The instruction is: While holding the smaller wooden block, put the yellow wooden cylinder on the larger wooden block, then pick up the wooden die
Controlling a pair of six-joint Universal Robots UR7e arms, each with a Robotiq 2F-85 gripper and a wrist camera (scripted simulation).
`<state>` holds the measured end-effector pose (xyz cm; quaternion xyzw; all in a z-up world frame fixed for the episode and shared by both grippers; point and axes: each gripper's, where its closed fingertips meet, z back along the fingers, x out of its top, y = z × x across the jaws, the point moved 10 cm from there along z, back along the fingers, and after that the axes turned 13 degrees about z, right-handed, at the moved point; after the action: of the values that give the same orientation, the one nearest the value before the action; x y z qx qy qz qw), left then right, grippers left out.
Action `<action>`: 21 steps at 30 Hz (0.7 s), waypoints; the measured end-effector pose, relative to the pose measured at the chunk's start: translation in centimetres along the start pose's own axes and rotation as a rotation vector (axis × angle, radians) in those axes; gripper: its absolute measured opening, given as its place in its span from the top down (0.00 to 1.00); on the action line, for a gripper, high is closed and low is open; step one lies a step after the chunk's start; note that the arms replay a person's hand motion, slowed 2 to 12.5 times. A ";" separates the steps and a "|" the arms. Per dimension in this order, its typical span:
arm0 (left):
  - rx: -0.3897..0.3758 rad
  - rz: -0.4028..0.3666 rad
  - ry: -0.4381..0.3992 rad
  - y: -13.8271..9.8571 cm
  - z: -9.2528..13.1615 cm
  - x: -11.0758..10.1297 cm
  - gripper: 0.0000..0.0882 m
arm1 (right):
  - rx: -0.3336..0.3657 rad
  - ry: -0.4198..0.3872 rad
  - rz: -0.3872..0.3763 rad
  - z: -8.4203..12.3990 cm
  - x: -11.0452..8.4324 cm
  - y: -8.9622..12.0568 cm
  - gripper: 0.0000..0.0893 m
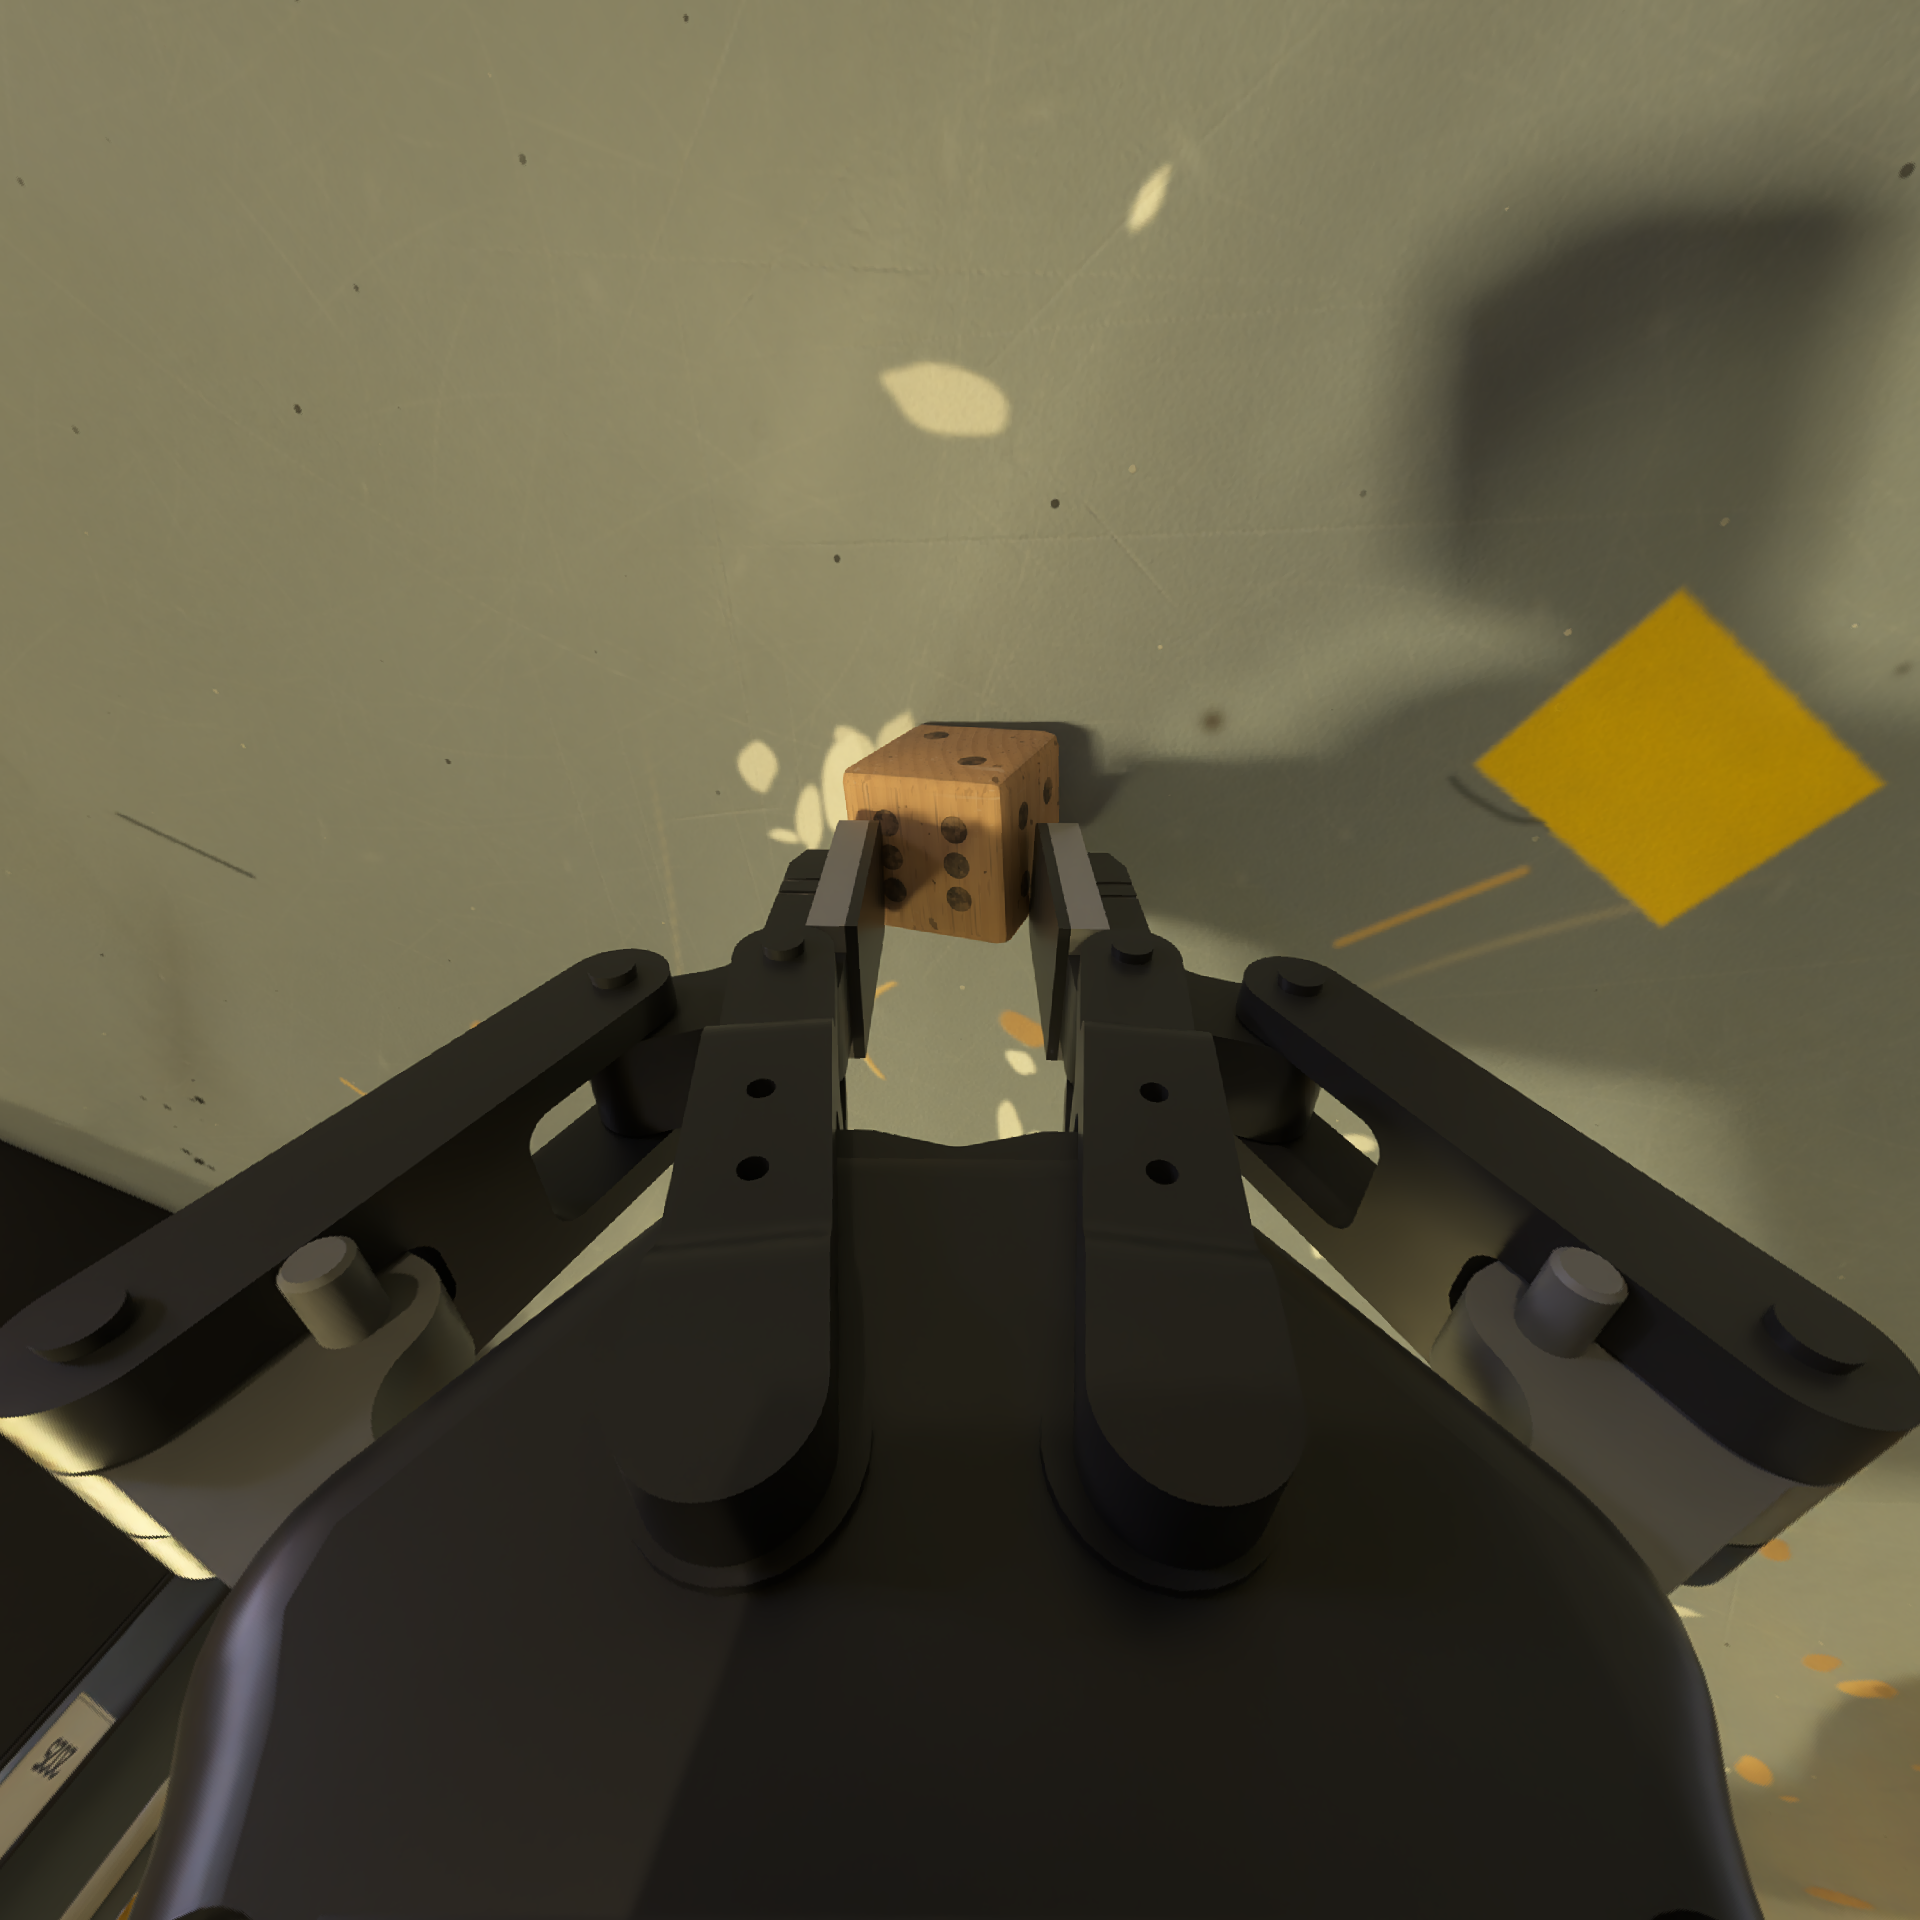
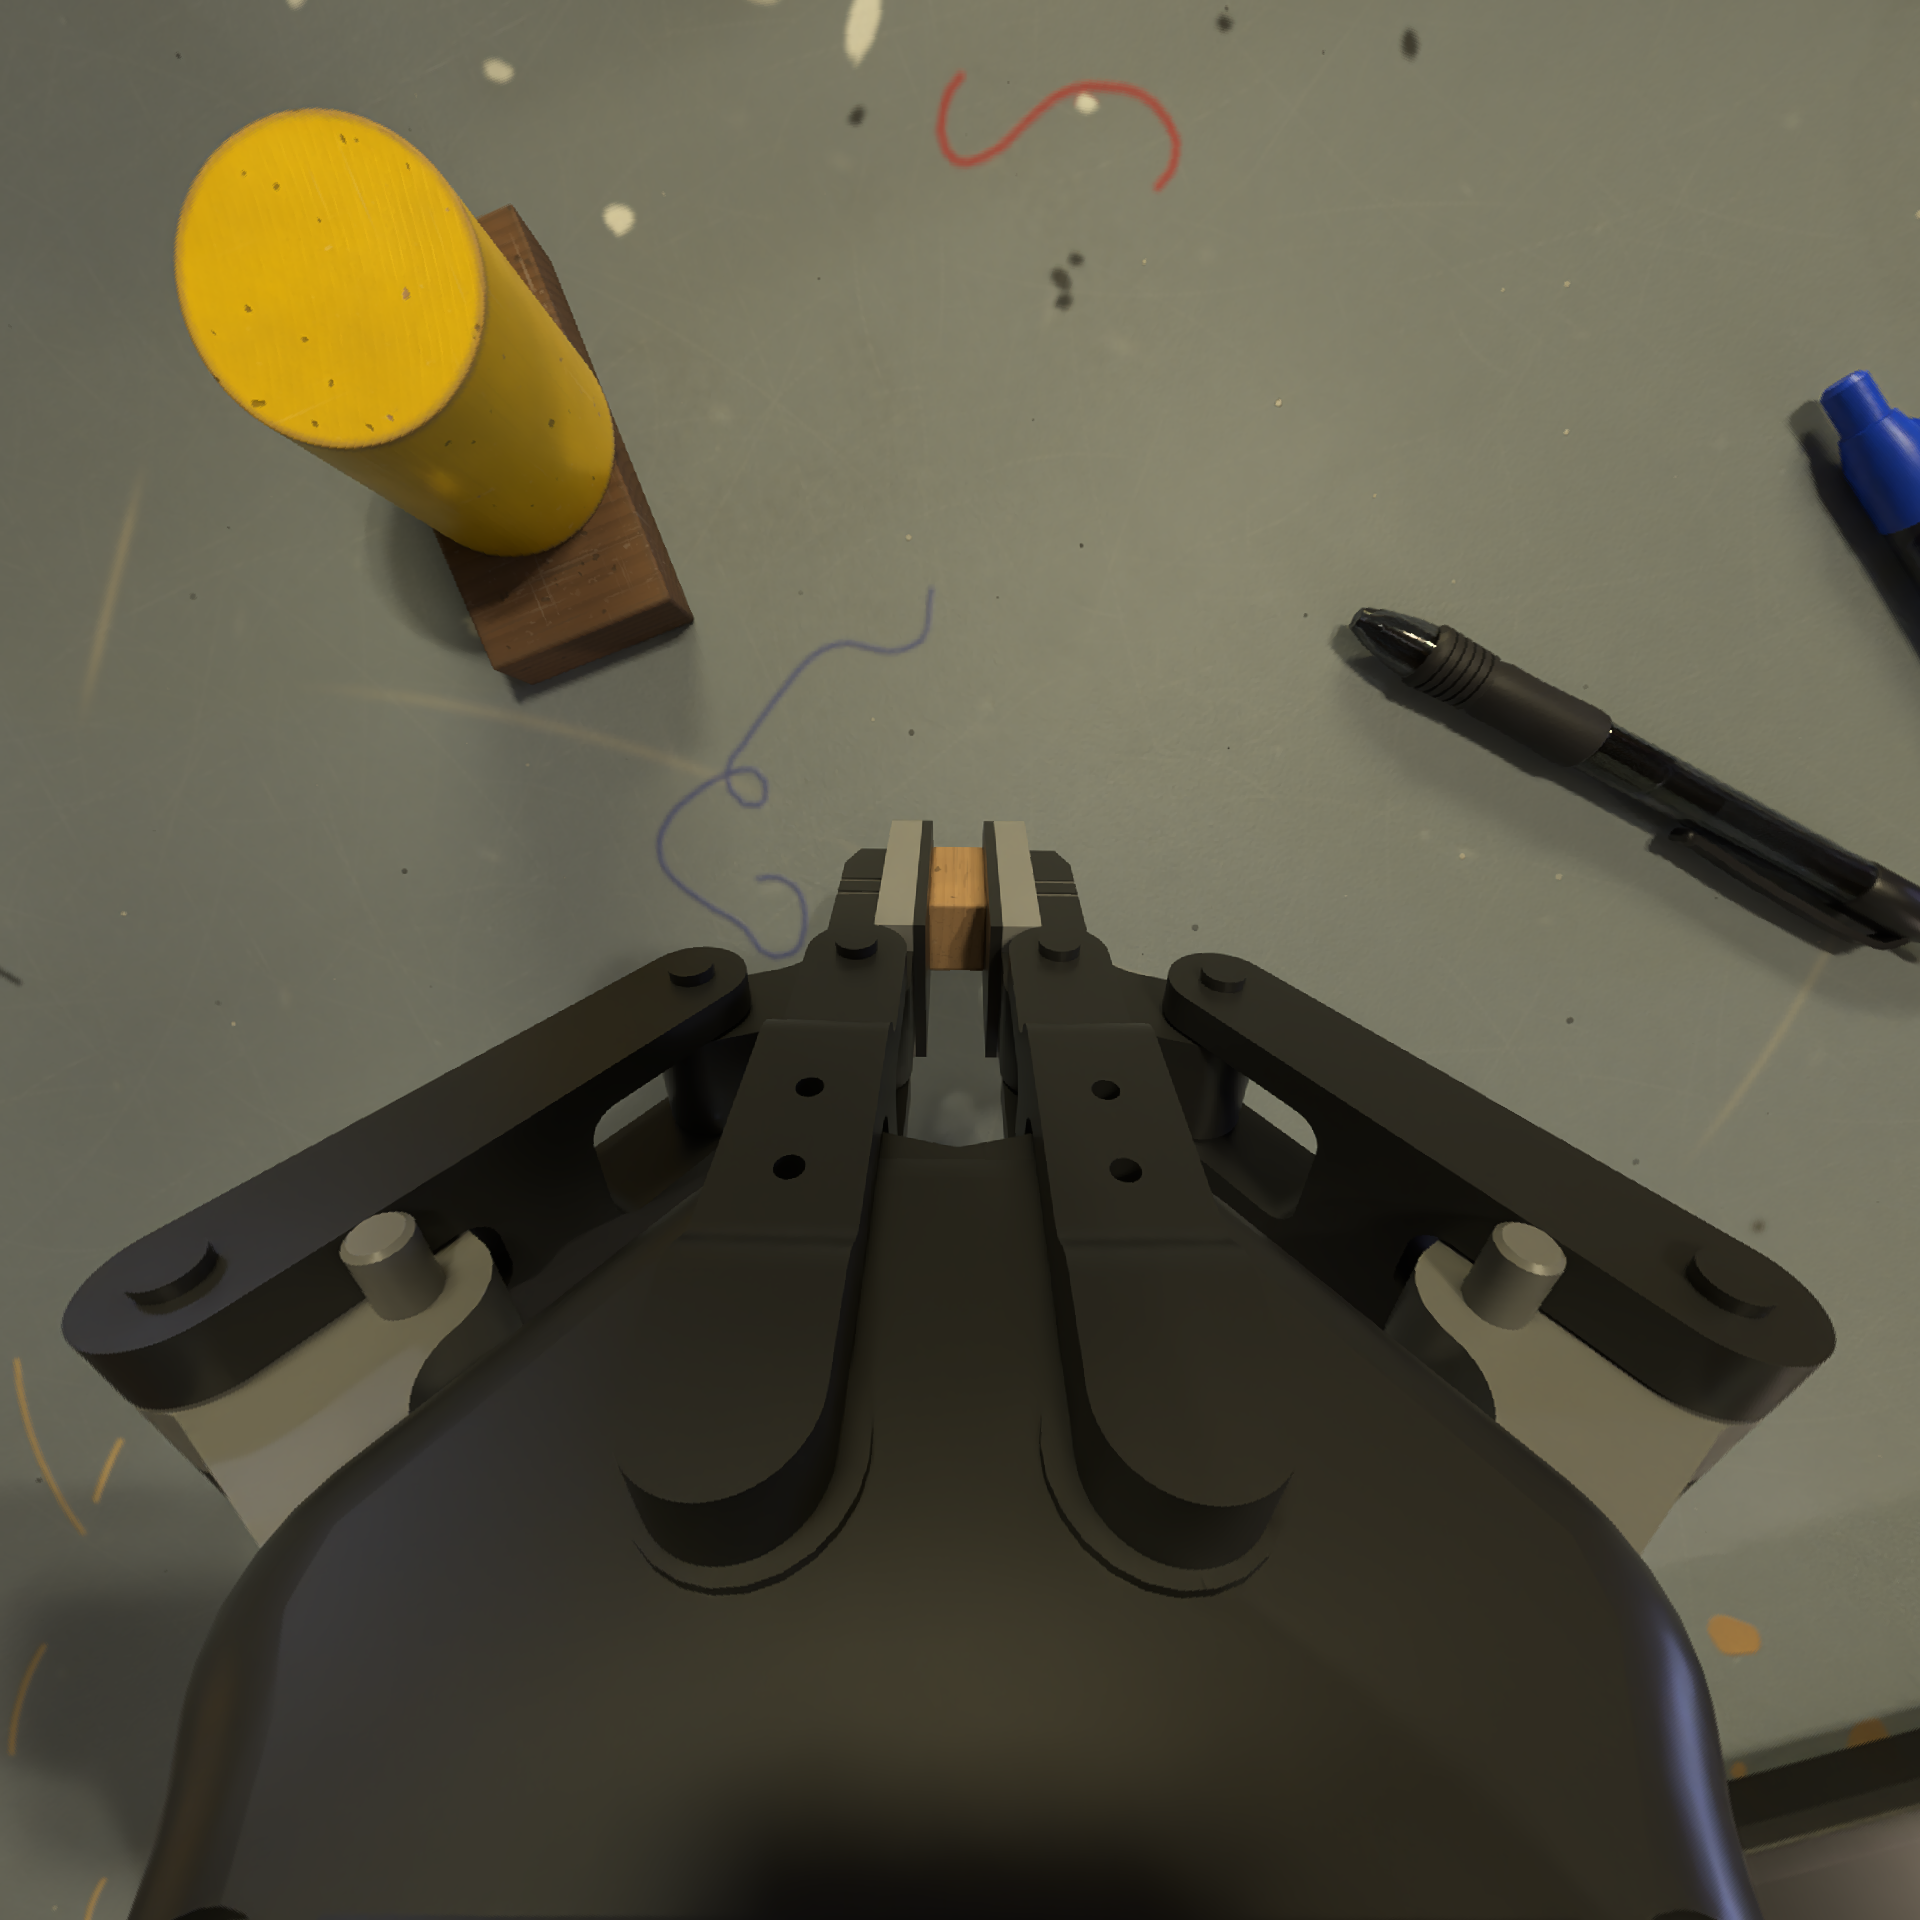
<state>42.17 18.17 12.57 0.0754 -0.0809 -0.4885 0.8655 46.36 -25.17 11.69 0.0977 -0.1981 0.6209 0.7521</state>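
Observation:
In the left wrist view my left gripper (image 1: 956,868) has its two fingers against the left and right sides of the wooden die (image 1: 961,821), a light brown cube with dark pips. The die sits low, with its shadow right behind it on the table. In the right wrist view my right gripper (image 2: 957,868) is shut on the smaller wooden block (image 2: 956,906), a pale slim piece held above the table. At the upper left, the yellow wooden cylinder (image 2: 384,332) stands upright on the larger dark brown wooden block (image 2: 587,608).
A flat yellow square (image 1: 1678,758) lies on the grey table to the right of the die. A black pen (image 2: 1621,748) and a blue marker (image 2: 1870,436) lie to the right of my right gripper. The table edge (image 2: 1829,1792) shows at the lower right.

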 end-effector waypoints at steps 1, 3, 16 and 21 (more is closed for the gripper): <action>0.003 -0.001 -0.002 0.0 0.0 0.0 0.71 | 0.000 0.000 0.001 0.0 0.0 0.0 0.91; 0.008 -0.002 -0.002 0.0 0.0 0.0 0.69 | -0.001 0.000 0.001 0.0 0.0 0.0 0.91; 0.026 0.000 0.002 0.0 -0.6 -0.1 0.44 | -0.006 0.002 0.004 0.0 0.0 0.1 0.91; 0.016 -0.001 -0.006 0.1 -0.8 0.0 0.43 | -0.007 0.003 0.004 0.1 0.0 0.1 0.91</action>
<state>42.39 18.30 11.77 0.0811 -0.0872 -0.4885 0.8644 46.27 -25.19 11.72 0.0937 -0.1995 0.6218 0.7515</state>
